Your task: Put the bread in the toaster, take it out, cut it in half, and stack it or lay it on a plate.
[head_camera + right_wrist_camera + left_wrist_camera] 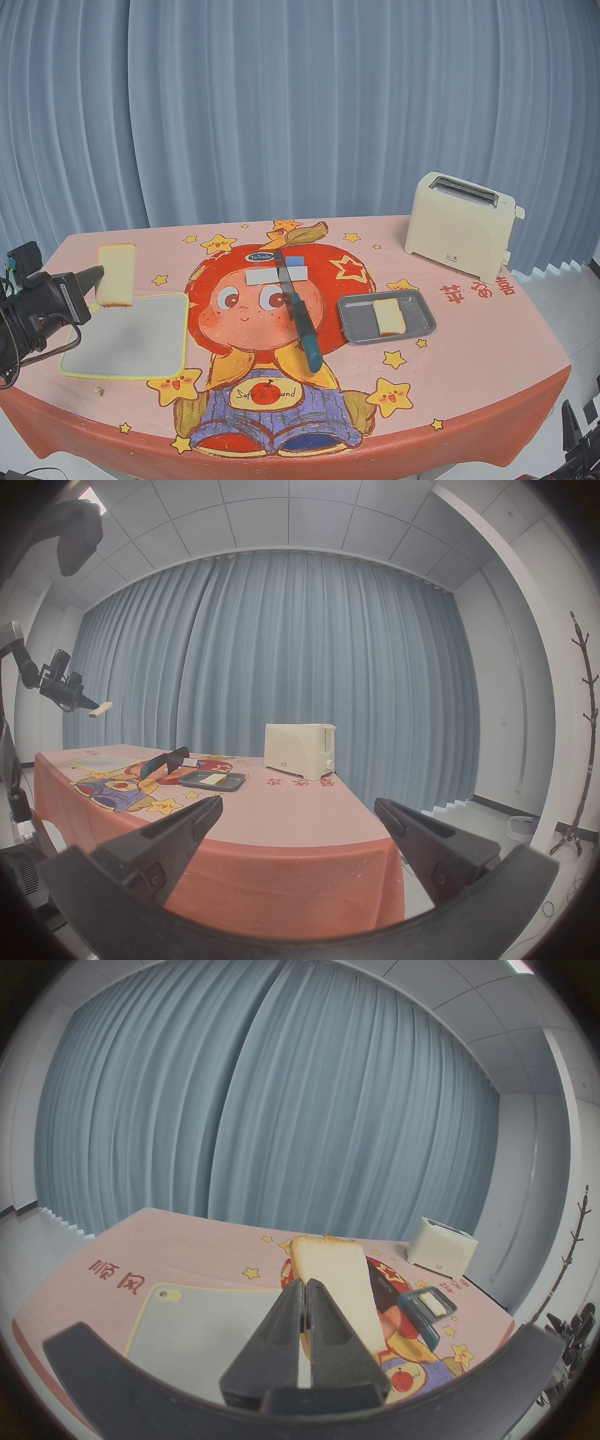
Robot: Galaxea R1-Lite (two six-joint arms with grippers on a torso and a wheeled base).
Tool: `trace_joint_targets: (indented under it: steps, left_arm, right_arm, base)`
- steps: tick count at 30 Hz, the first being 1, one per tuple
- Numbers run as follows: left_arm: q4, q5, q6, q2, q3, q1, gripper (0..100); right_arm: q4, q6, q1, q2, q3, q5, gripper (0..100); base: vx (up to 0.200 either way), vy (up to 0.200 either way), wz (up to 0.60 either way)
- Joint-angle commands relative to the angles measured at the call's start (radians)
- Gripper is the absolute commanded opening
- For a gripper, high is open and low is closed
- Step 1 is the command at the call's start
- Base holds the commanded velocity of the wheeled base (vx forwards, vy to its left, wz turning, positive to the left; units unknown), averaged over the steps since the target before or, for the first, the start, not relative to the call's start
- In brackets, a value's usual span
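1. The left gripper (306, 1288) is clamped on a bread slice (337, 1272) at one long side. It holds the slice in the air above the far left corner of the cutting board (131, 340), close to the table's (487, 350) left edge.
2. Our judgement is that the slice is light, soft and crumbly. A hard squeeze would dent it, and held at one side it may droop or pivot. A gentle hold across the crust seems safest.
3. A smaller piece of bread (389, 316) lies flat on the grey plate (356, 319), right of the table's middle.
4. The knife (300, 312) lies between board and plate, with its handle toward the near edge.
5. The toaster (459, 225) stands at the far right corner.
6. The right gripper (297, 804) has its jaws wide apart and holds nothing. It sits low, off the table's near right corner.
7. A printed cloth is draped over the table, and we expect it could wrinkle or slide under a push.
8. A blue curtain (312, 112) hangs behind the table.
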Motion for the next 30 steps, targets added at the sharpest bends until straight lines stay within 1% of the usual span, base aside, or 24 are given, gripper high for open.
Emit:
trace_joint_targets:
  steps: [1,14,26,30]
  left_arm:
    - [-0.001,-0.019,-0.001,-0.006,0.031,-0.020,0]
    - [-0.004,-0.020,0.005,0.000,0.046,-0.023,0]
    - [-0.005,-0.028,0.005,-0.004,0.051,-0.029,0]
    - [-0.010,-0.028,0.005,-0.006,0.045,-0.032,0]
  right_arm:
    - [0.001,0.000,0.000,-0.016,0.018,0.000,100]
    - [0.001,0.000,0.000,-0.016,0.018,0.000,100]
    - [-0.001,0.000,0.000,-0.016,0.018,0.000,100]
    - [0.001,0.000,0.000,-0.016,0.018,0.000,100]
  base:
    - [0.000,-0.200,0.00]
    - [0.000,-0.200,0.00]
    - [0.000,-0.200,0.00]
    - [0.000,0.000,0.00]
